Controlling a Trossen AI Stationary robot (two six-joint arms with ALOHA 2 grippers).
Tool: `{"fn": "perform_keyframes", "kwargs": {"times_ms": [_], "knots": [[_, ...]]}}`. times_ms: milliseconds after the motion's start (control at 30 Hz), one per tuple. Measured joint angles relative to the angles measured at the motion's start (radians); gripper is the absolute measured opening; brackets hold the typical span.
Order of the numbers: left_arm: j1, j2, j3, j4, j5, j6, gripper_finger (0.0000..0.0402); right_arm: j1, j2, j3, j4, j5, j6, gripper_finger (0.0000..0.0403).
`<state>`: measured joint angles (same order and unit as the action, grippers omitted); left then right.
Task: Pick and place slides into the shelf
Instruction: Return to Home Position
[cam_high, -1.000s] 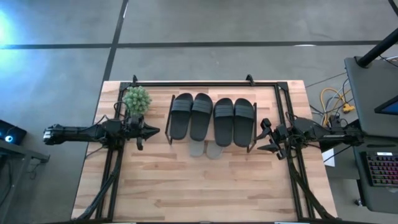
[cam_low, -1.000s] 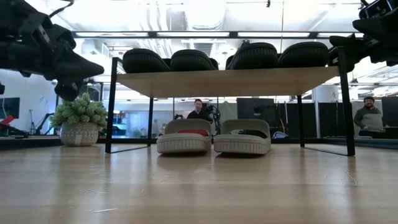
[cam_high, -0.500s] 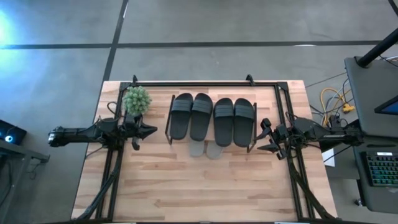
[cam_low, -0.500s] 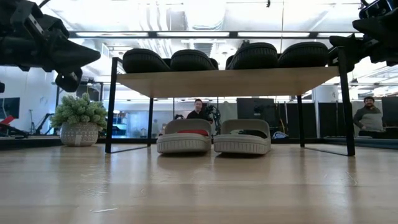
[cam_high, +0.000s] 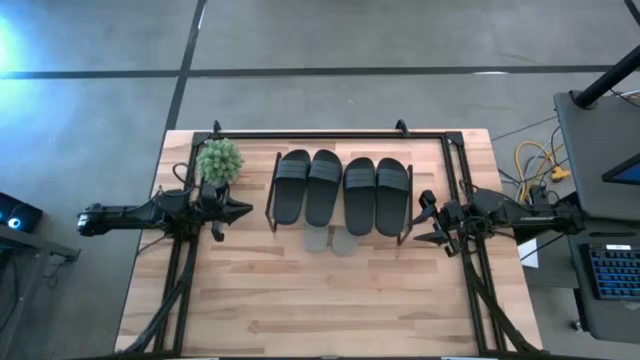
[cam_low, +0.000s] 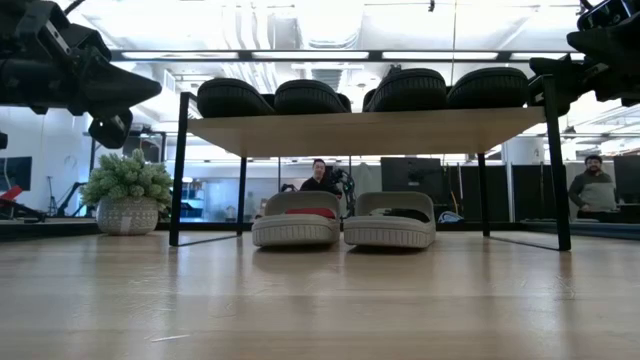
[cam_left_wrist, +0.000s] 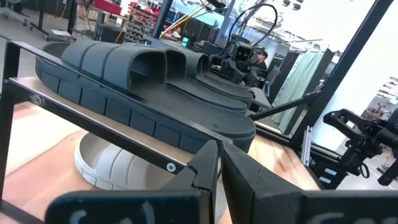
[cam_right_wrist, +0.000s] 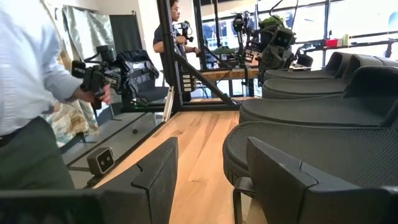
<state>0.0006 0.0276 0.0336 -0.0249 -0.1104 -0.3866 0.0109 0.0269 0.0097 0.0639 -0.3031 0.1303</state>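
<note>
Four black slides (cam_high: 340, 190) lie side by side, soles down, on top of the shelf (cam_low: 370, 130), a low rack on thin black legs. Two pale grey-green slides (cam_low: 340, 225) stand on the table under it, their ends (cam_high: 332, 240) poking out toward the near edge. My left gripper (cam_high: 245, 210) hovers shut just left of the shelf, level with the black slides (cam_left_wrist: 143, 81). My right gripper (cam_high: 422, 218) hovers open just right of the shelf, beside the nearest black slide (cam_right_wrist: 311, 149). Neither touches anything.
A small potted plant (cam_high: 220, 160) stands at the far left of the table, close behind my left gripper. A black rail frame (cam_high: 330, 134) edges the wooden table. Bare wood (cam_high: 330, 300) stretches across the near half. People show in the room beyond.
My left gripper has drawn back a little toward the table's left edge, away from the shelf, and risen slightly, then held still. The right arm and the slides have not moved.
</note>
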Motion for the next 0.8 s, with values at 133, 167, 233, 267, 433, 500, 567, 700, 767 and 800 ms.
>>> {"fn": "perform_keyframes", "kwargs": {"times_ms": [133, 167, 233, 267, 433, 500, 567, 700, 767, 800], "knots": [[0.000, 0.010, -0.002, 0.034, 0.000, 0.001, 0.0006, 0.000, 0.000, 0.000, 0.000, 0.000, 0.000, 0.0183], [0.000, 0.011, -0.002, 0.034, 0.000, 0.001, 0.0006, 0.000, 0.000, 0.000, 0.000, 0.000, 0.000, 0.0183], [0.000, 0.011, -0.002, 0.033, 0.000, 0.001, 0.0006, 0.000, 0.000, 0.000, 0.000, 0.000, 0.000, 0.0183], [0.000, 0.011, -0.002, 0.035, 0.000, 0.001, 0.0006, 0.000, 0.000, 0.000, 0.000, 0.000, 0.000, 0.0183], [0.000, 0.009, -0.002, 0.038, 0.000, 0.001, 0.0006, 0.000, 0.000, 0.000, 0.000, 0.000, 0.000, 0.0183], [0.000, 0.011, -0.002, 0.041, 0.000, 0.001, 0.0006, 0.000, 0.000, 0.000, 0.000, 0.000, 0.000, 0.0183], [0.000, 0.011, -0.002, 0.042, 0.000, 0.001, 0.0006, 0.000, 0.000, 0.000, 0.000, 0.000, 0.000, 0.0183], [0.000, 0.011, -0.002, 0.042, 0.001, 0.001, 0.0006, 0.000, 0.000, 0.000, 0.000, 0.000, 0.000, 0.0183], [0.000, 0.011, -0.001, 0.043, 0.001, 0.002, 0.0006, 0.000, 0.000, 0.000, 0.000, 0.000, 0.000, 0.0183], [0.000, 0.011, -0.001, 0.043, 0.001, 0.002, 0.0006, 0.000, 0.000, 0.000, 0.000, 0.000, 0.000, 0.0183]]}}
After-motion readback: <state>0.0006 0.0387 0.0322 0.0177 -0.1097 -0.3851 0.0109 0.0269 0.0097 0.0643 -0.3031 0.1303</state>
